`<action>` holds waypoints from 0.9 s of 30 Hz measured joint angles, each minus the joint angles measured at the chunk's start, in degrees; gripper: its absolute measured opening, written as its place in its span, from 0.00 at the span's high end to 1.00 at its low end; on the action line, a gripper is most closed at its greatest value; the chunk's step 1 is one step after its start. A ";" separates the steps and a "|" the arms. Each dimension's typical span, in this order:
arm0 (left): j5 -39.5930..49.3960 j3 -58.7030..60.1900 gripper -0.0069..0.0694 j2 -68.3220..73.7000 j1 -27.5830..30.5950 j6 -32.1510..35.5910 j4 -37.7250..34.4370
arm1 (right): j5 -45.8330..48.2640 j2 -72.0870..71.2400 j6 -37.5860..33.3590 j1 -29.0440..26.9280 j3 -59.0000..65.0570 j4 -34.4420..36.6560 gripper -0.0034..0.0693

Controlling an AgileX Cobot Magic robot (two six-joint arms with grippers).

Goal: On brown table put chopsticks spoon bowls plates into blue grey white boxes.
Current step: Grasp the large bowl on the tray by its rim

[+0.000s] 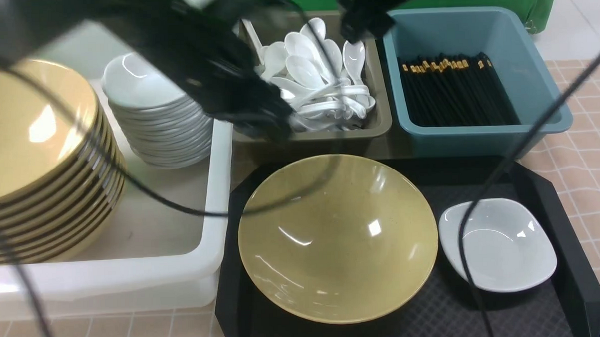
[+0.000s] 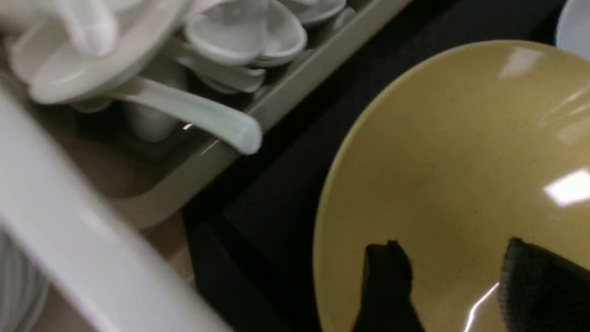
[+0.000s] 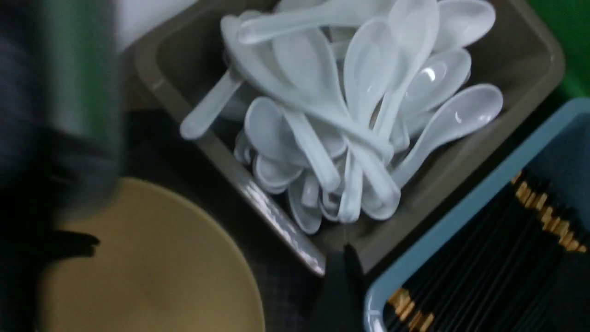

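Bowl (image 1: 337, 237) sits on the black tray (image 1: 555, 189) under the left gripper (image 2: 451, 251), whose jaws stand apart and empty, so pinch its rim squarely and lift well clear of the white box (image 1: 216, 191) wall; of the right gripper (image 1: 362, 19) I cannot tell the jaws' state.

Bright, even light from above here, throwing hard white glints on the yellow bowl (image 1: 338, 237) on the black tray (image 1: 577, 258), on the white dish (image 1: 497, 244) right of that bowl and on the bowl stack (image 1: 40, 162) to its left, with soft shadows. In front of the bowl the left arm (image 1: 212, 72) and the cables (image 1: 146, 194) loom black and out of focus, close to the lens. Both wrist views smear with motion: the white bin's rim (image 2: 83, 240) and the spoons (image 2: 239, 37) beside the bowl streak, and a dark smudge overlaps the bowl in the right one.
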 joint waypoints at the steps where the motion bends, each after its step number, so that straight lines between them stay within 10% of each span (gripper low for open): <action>1: 0.06 -0.26 0.42 0.62 -0.62 -0.83 0.80 | 0.18 -0.33 0.00 0.00 0.76 0.00 0.17; 6: -0.24 -1.32 0.21 7.01 -5.34 -9.10 13.15 | 0.79 -9.84 -0.90 0.00 11.22 0.00 0.38; 17: -6.40 -1.58 0.20 11.78 -6.21 -14.56 18.05 | 0.95 -15.69 -2.86 0.00 20.19 0.00 0.62; 24: -4.25 -1.58 0.40 14.14 -6.80 -14.51 16.43 | 0.95 -15.69 -2.93 0.00 20.39 0.00 0.63; 27: -3.18 -1.58 0.65 14.08 -7.09 -13.74 16.55 | 0.89 -15.69 -3.09 0.00 20.39 0.00 0.63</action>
